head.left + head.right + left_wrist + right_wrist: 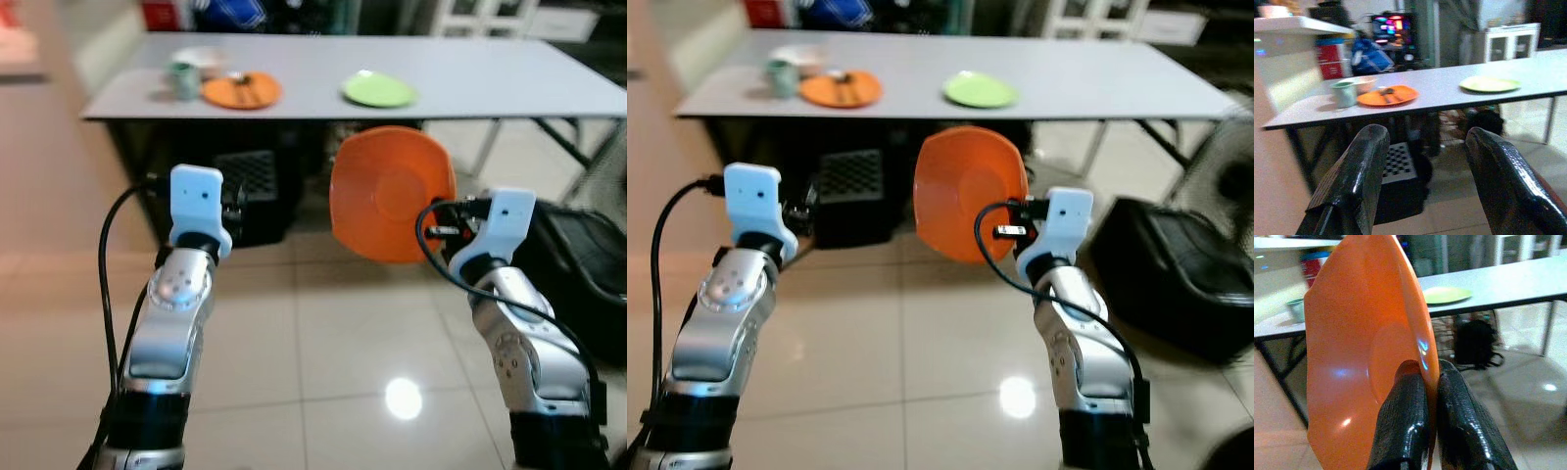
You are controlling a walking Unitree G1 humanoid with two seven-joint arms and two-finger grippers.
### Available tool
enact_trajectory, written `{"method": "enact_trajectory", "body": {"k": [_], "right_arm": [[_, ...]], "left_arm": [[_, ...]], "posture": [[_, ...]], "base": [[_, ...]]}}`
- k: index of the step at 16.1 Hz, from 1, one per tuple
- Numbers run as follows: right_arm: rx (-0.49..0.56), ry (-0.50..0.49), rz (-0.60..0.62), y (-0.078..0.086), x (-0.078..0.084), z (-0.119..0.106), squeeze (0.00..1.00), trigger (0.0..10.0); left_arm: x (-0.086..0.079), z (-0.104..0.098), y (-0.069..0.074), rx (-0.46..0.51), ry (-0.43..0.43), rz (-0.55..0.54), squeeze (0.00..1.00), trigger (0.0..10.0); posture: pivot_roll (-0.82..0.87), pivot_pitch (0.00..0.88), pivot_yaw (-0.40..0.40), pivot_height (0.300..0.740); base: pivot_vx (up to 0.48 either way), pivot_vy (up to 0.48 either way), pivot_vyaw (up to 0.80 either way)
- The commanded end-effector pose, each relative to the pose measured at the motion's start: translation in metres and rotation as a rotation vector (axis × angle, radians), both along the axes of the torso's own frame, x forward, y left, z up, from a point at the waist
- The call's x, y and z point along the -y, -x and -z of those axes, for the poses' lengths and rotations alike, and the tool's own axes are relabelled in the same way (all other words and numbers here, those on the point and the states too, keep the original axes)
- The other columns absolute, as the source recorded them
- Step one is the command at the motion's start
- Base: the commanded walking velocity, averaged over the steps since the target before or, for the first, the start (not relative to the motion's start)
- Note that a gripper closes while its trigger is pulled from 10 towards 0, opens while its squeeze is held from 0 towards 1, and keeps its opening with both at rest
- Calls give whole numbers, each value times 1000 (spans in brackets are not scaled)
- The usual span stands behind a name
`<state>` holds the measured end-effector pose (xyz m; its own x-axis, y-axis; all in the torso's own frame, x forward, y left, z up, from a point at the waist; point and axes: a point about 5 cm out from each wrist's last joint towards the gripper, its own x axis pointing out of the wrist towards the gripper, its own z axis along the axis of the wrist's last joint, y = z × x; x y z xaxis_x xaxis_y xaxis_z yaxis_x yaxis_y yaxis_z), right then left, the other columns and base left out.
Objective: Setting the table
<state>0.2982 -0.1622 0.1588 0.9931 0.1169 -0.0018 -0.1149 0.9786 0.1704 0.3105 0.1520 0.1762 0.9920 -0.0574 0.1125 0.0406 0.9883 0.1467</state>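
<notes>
I have the right gripper raised in front of me with its fingers pinching the rim of an orange plate — one finger on the hollow face, the other on the back. The plate stands on edge in the air, its hollow face turned toward my left, well short of the table and lower than the tabletop in my head views.

My left gripper is up at about the same height, off to the left of the plate and apart from it. Its fingers are spread wide with nothing between them, and they point toward the table.

On the long grey table ahead I can see a green plate lying flat near the middle. Further left sits another orange plate with some dark utensils on it — I cannot tell what kind. Just beside that plate, to its left, stands a green cup, and a pale bowl sits behind the two.

Under the table there is a black crate with a grid pattern on its side. A black bag lies on the tiled floor to my right, near the table's folding legs.
</notes>
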Motion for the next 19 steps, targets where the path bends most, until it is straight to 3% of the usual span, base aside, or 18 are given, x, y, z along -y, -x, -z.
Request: {"method": "enact_trajectory", "body": {"k": [1,19], "right_arm": [[55,-9,34,-1,8,-14,0,10000],[66,-37,85,-8,14,-19,0,10000]], "left_arm": [[6,-9,0,43,-9,30,0,10000],[4,-14,-3,68,-19,66,0,10000]], "posture": [[-21,0,-27,740],[-17,0,-19,740]], "base": [[319,0,-594],[450,0,-78]]}}
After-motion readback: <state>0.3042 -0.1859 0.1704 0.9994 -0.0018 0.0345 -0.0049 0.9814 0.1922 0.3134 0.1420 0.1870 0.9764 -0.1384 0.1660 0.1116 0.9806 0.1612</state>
